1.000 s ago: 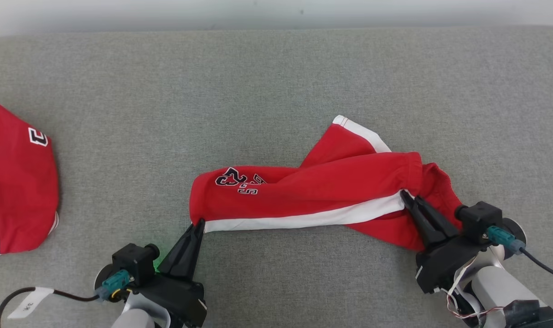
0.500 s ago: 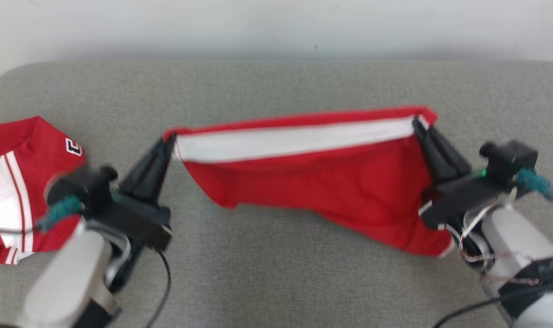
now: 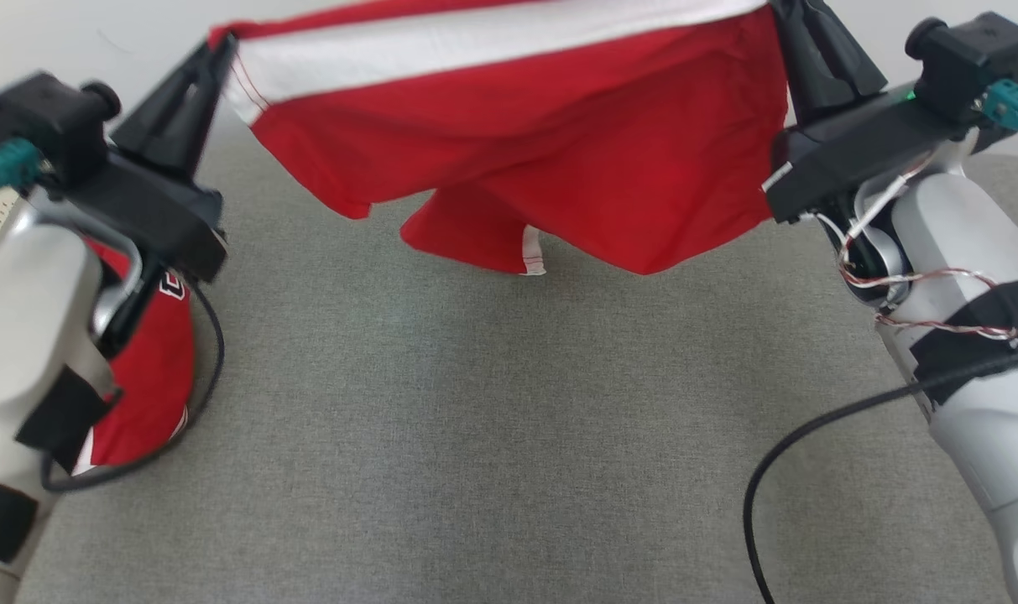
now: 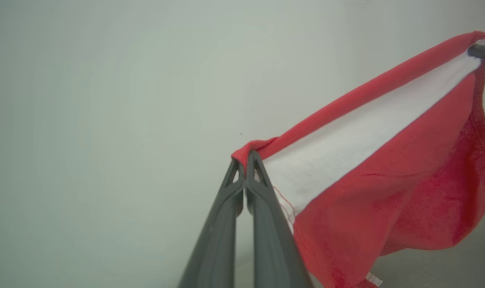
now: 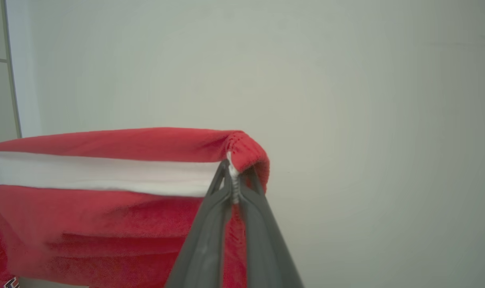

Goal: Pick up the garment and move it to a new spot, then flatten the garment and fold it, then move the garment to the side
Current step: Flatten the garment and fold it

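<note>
Relocation step: the left gripper (image 4: 245,160) and right gripper (image 5: 233,172), fingers pinching opposite top corners, hold the red shorts (image 3: 559,126) stretched aloft above the grey worktop (image 3: 475,436). Next, lower them flat onto a fresh spot, keeping tension.

Black left claw (image 3: 221,46), pale forearms (image 3: 22,319), teal connectors (image 3: 1,164)

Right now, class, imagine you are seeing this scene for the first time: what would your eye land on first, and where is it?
The red garment with a white stripe hangs stretched across the top of the head view, over the grey surface. The left gripper and right gripper are each shut on an upper corner. A second red garment lies at the left, partly behind the left arm.
</note>
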Robot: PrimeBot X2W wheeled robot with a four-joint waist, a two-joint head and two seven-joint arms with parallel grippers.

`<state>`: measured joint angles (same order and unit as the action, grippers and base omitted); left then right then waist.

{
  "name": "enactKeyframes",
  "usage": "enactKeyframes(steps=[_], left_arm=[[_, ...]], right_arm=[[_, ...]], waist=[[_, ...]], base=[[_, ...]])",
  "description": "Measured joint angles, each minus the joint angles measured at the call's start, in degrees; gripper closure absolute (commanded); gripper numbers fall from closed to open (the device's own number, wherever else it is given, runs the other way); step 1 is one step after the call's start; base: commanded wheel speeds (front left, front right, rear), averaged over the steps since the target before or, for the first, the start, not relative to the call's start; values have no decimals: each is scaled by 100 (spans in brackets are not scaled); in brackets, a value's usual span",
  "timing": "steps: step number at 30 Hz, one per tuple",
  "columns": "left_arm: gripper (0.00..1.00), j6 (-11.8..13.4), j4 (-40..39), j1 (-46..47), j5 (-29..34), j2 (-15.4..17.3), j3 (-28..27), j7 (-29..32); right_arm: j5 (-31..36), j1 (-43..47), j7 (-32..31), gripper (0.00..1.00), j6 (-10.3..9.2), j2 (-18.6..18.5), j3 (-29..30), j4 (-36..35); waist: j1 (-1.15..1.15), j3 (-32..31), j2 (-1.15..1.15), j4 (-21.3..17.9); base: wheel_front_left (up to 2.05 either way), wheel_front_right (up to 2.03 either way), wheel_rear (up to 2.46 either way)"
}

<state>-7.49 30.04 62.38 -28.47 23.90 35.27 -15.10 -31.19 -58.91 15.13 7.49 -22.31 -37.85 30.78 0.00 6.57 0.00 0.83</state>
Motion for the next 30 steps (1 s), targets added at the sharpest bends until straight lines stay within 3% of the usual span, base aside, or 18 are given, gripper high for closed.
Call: enactKeyframes(steps=[8, 14, 18, 21, 25, 28, 30], left_arm=[[100, 0, 692, 688, 45, 36, 110, 0], [100, 0, 964, 1395, 247, -96, 352, 0], [100, 189, 960, 1997, 630, -160, 204, 0], [100, 481, 567, 2432, 1048, -157, -29, 0], [100, 649, 83, 2711, 1569, -115, -191, -1], [100, 711, -259, 2734, 1811, -127, -305, -1], [100, 705, -435, 2653, 1866, -190, -367, -1]], right_arm=[[-383, -788, -222, 100, 2, 234, -614, 868], [-538, -1653, -354, 100, 2, 180, -1138, 1337], [-412, -2417, -238, 100, 2, 193, -1314, 1695], [-132, -3053, -67, 100, 2, 266, -1137, 2025], [431, -3578, -21, 100, 2, 342, -343, 2057], [1039, -3512, -2, 100, 2, 347, 402, 1741], [1357, -3194, 0, 100, 2, 355, 580, 1664]], waist=[[0, 178, 0, 6], [1, 632, 0, 31], [1, 1032, 1, 65], [2, 1348, 1, 91], [2, 1719, 1, 133], [2, 1937, 1, 185], [1, 2055, 1, 228]], base=[[0, 0, 0], [0, 0, 0], [0, 0, 0], [0, 0, 0], [0, 0, 0], [0, 0, 0], [0, 0, 0]])
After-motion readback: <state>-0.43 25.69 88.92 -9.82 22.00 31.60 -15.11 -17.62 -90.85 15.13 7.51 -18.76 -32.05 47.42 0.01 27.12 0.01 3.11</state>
